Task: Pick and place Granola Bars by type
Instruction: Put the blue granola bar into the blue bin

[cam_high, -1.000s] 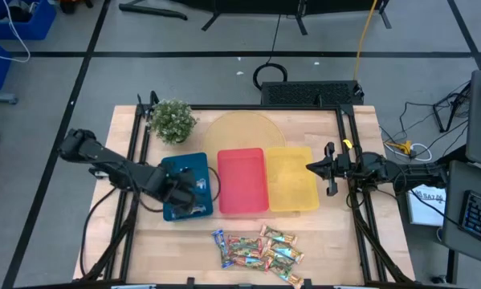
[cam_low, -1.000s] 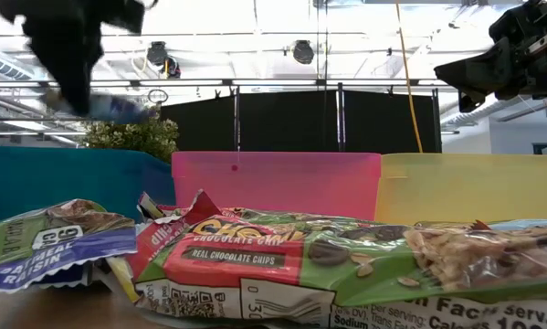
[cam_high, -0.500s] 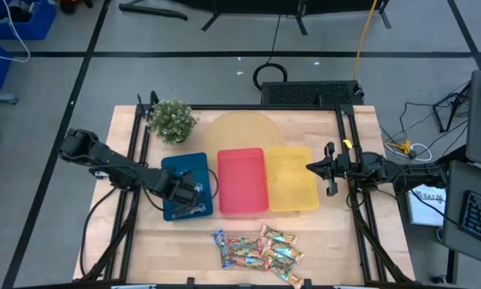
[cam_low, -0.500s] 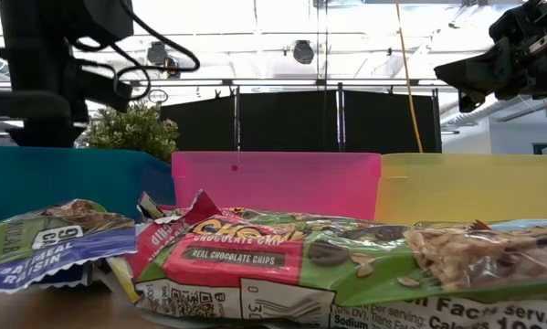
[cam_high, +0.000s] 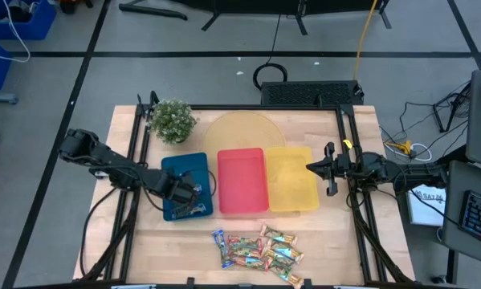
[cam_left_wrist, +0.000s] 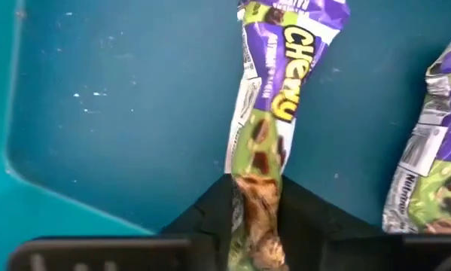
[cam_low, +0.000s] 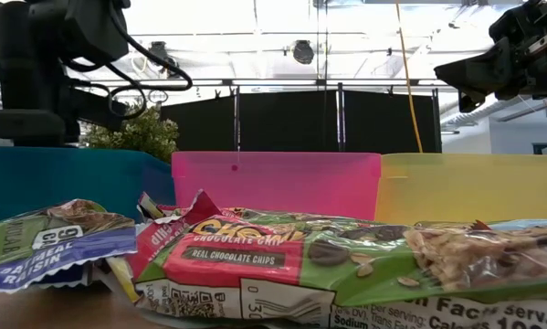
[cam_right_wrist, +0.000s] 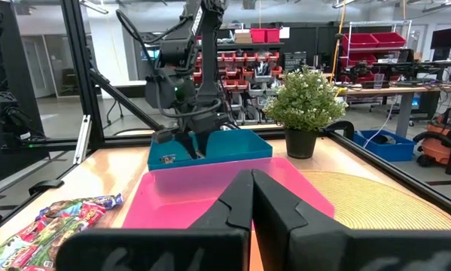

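Low view puts the nearest wrappers right up against the lens: a red-and-green bar reads "Chewy" with "REAL CHOCOLATE CHIPS" beneath it, and a blue bar beside it shows "OATMEAL RAISIN". They belong to the loose pile of Granola Bars lying on the wooden desk at its near edge, in front of three trays.

From the left wrist camera, a purple-and-green wrapper carries "CHEWY" in yellow letters. The left pincer is opening around one end of this bar, while the rest of it lies along the floor of the blue tray. A second purple bar lies on the tray floor just beside it, its small print too fine to read. From above, the left pincer is down inside the blue tray, toward the end nearest the pile.

Next to the blue tray stand the red tray and the yellow tray, side by side. The right pincer waits at the far edge of the yellow tray, well apart from the pile; its own camera shows the two dark fingers pressed together with nothing between them. A small potted plant stands behind the blue tray.
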`<state>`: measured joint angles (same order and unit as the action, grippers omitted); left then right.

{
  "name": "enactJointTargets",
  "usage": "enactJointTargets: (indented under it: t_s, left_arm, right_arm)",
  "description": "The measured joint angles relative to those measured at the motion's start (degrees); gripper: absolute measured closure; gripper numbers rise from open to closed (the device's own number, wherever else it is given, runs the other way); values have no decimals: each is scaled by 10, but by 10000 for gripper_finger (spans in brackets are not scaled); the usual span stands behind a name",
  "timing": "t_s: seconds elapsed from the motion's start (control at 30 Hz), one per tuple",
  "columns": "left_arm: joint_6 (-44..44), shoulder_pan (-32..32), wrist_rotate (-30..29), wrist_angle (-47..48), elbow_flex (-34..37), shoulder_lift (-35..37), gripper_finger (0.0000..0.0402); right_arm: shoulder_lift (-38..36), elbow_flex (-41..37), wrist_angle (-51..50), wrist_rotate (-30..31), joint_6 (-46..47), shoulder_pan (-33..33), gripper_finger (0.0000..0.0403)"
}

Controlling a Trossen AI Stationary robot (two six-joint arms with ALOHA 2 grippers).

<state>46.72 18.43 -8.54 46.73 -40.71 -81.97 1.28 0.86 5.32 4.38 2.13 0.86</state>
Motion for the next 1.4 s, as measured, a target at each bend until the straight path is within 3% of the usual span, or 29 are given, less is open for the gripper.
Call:
enactJointTargets:
  t_s: [0.2,0.37,0.5,0.6,0.73,0.87,1.07,1.2,1.4]
  left_arm:
    - [-12,4,1,24,-15,0,213]
    - [6,5,-4,185,-104,0,184]
    - [15,31,-16,280,-208,2,209]
    - [22,67,-59,295,-284,2,250]
    - [46,124,-81,266,-355,3,320]
    - [27,191,-114,192,-368,3,388]
    - [-22,255,-129,116,-367,-11,394]
    - [-101,288,-179,41,-367,-12,395]
    - [-194,296,-207,-81,-363,-13,397]
  right_arm:
    - [0,0,0,0,0,0,403]
    - [0,0,0,0,0,0,403]
    - [0,0,0,0,0,0,403]
    - [0,0,0,0,0,0,403]
    - [0,0,0,0,0,0,403]
    - [0,0,0,0,0,0,403]
    - [0,0,0,0,1,0,403]
    - [0,0,0,0,2,0,403]
    - [0,0,1,0,1,0,403]
